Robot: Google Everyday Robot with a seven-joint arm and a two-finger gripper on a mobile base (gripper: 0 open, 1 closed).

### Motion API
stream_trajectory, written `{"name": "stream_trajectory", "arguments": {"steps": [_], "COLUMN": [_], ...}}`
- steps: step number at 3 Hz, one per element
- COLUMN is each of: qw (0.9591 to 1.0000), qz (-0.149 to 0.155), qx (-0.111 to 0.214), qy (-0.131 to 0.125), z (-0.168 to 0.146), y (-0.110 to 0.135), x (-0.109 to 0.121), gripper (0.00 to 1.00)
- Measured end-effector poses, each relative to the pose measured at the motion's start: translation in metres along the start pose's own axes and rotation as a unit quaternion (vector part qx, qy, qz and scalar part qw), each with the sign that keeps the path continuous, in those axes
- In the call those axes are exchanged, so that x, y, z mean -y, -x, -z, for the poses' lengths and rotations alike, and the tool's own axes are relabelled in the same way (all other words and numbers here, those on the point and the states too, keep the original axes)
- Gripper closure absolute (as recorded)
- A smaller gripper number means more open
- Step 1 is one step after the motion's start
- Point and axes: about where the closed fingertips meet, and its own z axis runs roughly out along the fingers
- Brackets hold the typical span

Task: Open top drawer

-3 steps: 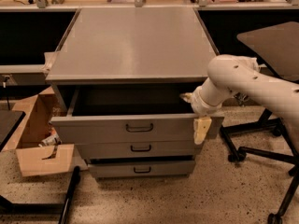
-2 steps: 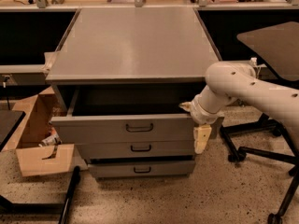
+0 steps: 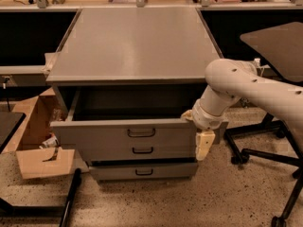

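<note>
The grey metal cabinet [image 3: 132, 46] has three drawers. The top drawer [image 3: 109, 135] is pulled out toward me, showing its deep grey box, with a small dark centre handle [image 3: 141, 133] on its tall front panel. The two shallower drawers [image 3: 142, 169] sit below it. My white arm comes in from the right. My gripper [image 3: 203, 143] hangs at the right end of the top drawer's front panel, its cream fingers pointing down beside the panel's right edge.
An open cardboard box [image 3: 33, 141] stands on the floor to the left of the cabinet. A black stand leg [image 3: 71, 197] lies at the lower left. An office chair base [image 3: 265, 150] and a dark tabletop [image 3: 279, 41] stand at the right. A workbench runs along the back.
My gripper has moved a little toward me at the right end of the top drawer's front. The drawer has slid a little further out.
</note>
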Motion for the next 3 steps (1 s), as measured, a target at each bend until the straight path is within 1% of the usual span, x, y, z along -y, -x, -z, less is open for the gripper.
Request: {"name": "stream_trajectory", "arguments": {"steps": [1, 2, 3], "qw": [0.9998, 0.9997, 0.9995], "qz": [-0.002, 0.002, 0.004], "qx": [-0.003, -0.008, -0.010], "qy": [0.018, 0.022, 0.031], "z": [0.009, 0.021, 0.026], "y": [0.005, 0.011, 0.018], "x": [-0.018, -0.039, -0.063], "gripper": [0.39, 0.62, 0.86]}}
